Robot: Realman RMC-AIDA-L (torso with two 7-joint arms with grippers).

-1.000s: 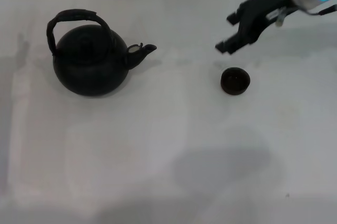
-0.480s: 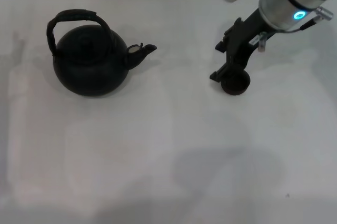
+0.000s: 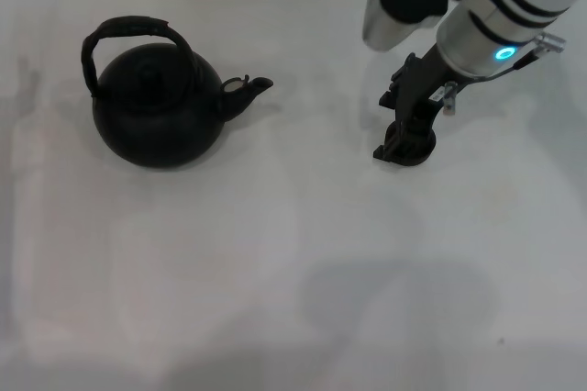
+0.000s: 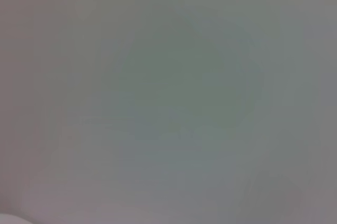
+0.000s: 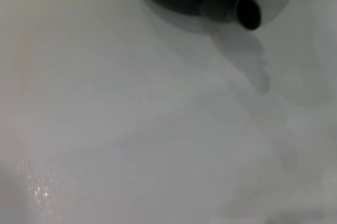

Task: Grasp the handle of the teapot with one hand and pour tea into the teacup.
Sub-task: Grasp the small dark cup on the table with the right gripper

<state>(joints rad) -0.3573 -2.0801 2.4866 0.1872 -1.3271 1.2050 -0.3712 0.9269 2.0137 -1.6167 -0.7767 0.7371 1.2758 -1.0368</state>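
The right gripper (image 3: 404, 139) is reaching down over the tiny round dark teacup (image 3: 417, 150), one finger over it, the other off to its side; they are not clamping it. Well apart, off toward its left, the large round black-green teapot (image 3: 158, 105) is sitting on the white desk (image 3: 293, 272), spout facing the gripper.

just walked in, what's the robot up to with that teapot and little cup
The right gripper is down at the teacup on the white table, one finger over the cup, the other off to its side; they have not closed. The teapot stands apart to the robot's left, upright and untouched, handle free and spout toward the cup. No pouring yet. The left arm is out of sight.
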